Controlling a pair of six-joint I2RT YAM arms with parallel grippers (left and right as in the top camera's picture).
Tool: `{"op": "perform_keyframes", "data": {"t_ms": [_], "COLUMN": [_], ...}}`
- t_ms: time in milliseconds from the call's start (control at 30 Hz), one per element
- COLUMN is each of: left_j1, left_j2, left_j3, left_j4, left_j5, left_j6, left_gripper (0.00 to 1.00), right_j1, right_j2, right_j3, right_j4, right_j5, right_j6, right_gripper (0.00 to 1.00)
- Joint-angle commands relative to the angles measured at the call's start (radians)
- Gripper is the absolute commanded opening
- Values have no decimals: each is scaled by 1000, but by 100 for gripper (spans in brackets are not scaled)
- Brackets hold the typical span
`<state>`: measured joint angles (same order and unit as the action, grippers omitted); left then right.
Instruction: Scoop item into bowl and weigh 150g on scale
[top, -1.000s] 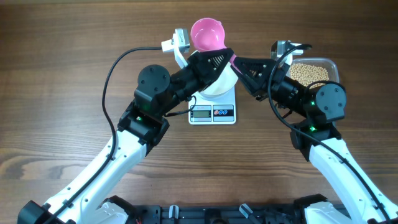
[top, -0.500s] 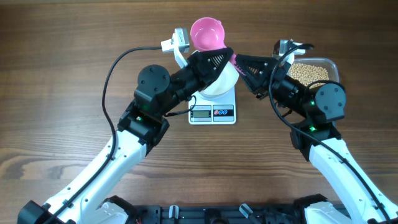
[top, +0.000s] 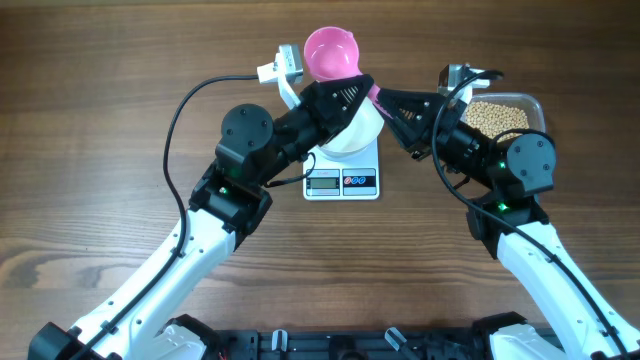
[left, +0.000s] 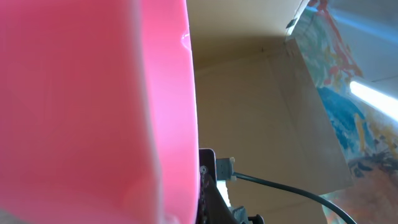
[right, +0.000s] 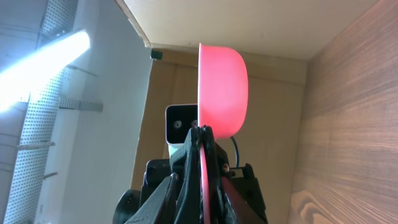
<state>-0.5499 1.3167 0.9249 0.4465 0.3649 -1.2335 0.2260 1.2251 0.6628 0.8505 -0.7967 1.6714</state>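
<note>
A pink scoop (top: 332, 52) hangs above the table's far side, its thin handle running down to the right. My left gripper (top: 364, 88) is shut on that handle, and the scoop's cup (left: 93, 112) fills the left wrist view. My right gripper (top: 384, 99) meets it from the right, part open around the same handle; the pink strip runs between its fingers (right: 202, 134) up to the cup (right: 224, 87). The white bowl (top: 352, 142) sits on the scale (top: 342, 182), mostly hidden under the left arm. Tan beans (top: 497, 116) lie in a clear tub at the right.
The clear tub (top: 538, 104) stands at the far right, beside the right arm. A black cable (top: 185, 110) loops over the table at the left. Bare wooden tabletop (top: 90, 150) lies to the left and in front of the scale.
My right gripper has hardly moved and is still part open. The scoop has hardly moved. The left arm has hardly moved.
</note>
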Motion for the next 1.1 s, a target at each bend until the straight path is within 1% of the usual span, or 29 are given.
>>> {"op": "perform_keyframes", "data": {"t_ms": [0, 467, 500, 567, 600, 633, 767, 800, 833, 867, 900, 933, 967, 1000, 1067], "left_j1": [-2, -2, -2, -2, -2, -2, -2, -2, -2, -2, -2, -2, -2, -2, -2], "left_j2": [6, 6, 6, 6, 6, 6, 6, 6, 6, 6, 6, 6, 6, 6, 6], "left_j3": [11, 11, 11, 11, 11, 11, 11, 11, 11, 11, 11, 11, 11, 11, 11], "left_j4": [7, 6, 6, 6, 6, 6, 6, 6, 6, 6, 6, 5, 2, -11, -48], "left_j5": [-11, -11, -11, -10, -10, -10, -6, -6, -2, 5, 9, 15, 20, 20, 20], "left_j6": [-2, -2, -2, -2, -2, -2, -2, -2, -2, -2, -2, -2, -2, -2, -1], "left_gripper": [4, 4, 4, 4, 4, 4, 4, 6, 12, 29, 52, 80, 98, 100, 100], "right_j1": [3, 3, 3, 3, 3, 3, 3, 3, 3, 3, 3, 3, 3, 3, -4], "right_j2": [0, 0, 0, 0, 0, 0, 0, 0, 0, 0, 0, 0, 0, 0, 0], "right_j3": [9, 9, 9, 9, 9, 9, 9, 9, 9, 9, 9, 10, 9, 10, 10], "right_j4": [2, 2, 2, 2, 2, 2, 2, 2, 2, 2, 2, 2, -6, -30, -101], "right_j5": [-28, -12, -11, -11, -11, -7, -4, -3, 0, 5, 13, 25, 44, 70, 113], "right_j6": [-19, -19, -19, -19, -19, -20, -23, -29, -35, -49, -58, -77, -102, -126, -171], "right_gripper": [21, 18, 17, 8, 6, 4, 4, 4, 4, 4, 4, 5, 5, 4, 5]}}
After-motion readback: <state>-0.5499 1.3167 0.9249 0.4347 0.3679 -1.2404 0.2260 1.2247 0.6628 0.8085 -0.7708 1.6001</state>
